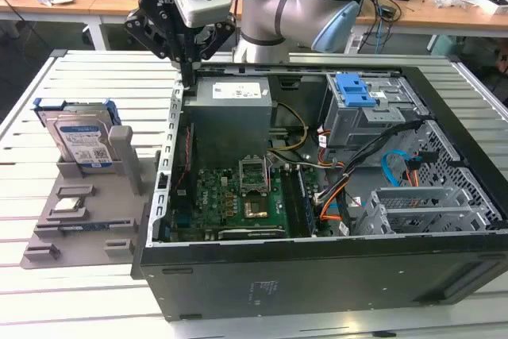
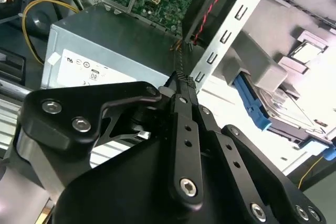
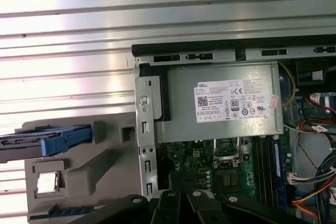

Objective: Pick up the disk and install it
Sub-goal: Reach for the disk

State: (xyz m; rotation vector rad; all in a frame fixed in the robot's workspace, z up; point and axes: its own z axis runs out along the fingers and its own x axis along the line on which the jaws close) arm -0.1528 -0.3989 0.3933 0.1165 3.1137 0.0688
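Note:
The disk [image 1: 79,136] stands upright in a grey holder [image 1: 87,196] on the slatted table, at the exterior view's left of the open computer case [image 1: 317,267]. It is silver with a white-and-blue label and blue rails. Its blue rail [image 2: 251,103] shows in the second wrist view, and in the first wrist view the disk [image 3: 47,142] is seen edge-on. My gripper [image 1: 188,77] hangs over the case's back corner by the grey power supply [image 1: 230,113], apart from the disk. Its fingers [image 2: 181,93] are pressed together, shut, with nothing between them.
Inside the case lie the green motherboard [image 1: 238,196], coloured cables [image 1: 333,188], a drive cage with a blue latch [image 1: 357,89] and a metal bay [image 1: 421,204] at the exterior view's right. A chip [image 1: 67,204] and other parts sit in the holder. Desks stand behind.

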